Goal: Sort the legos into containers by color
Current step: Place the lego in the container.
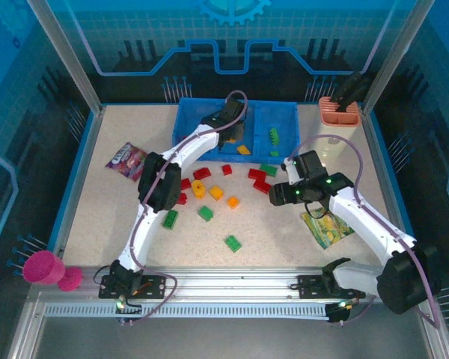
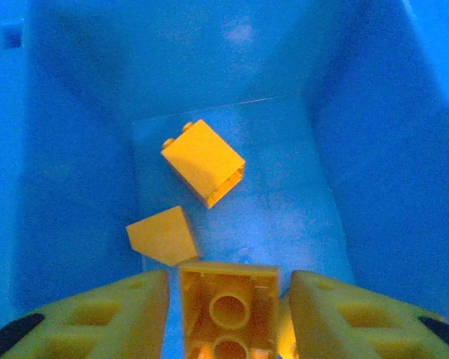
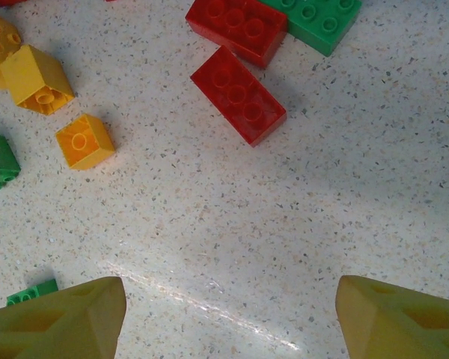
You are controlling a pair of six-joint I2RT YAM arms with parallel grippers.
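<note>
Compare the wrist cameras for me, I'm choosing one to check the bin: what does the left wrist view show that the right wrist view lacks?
Left wrist: the inside of a blue compartment, an orange-yellow brick and a wedge-shaped one on its floor, a third brick between the fingers of the left claw. Right wrist: the speckled table, two red bricks, three green bricks, the right claw open over bare surface. Both: yellow claw fingers and orange-yellow bricks.
</note>
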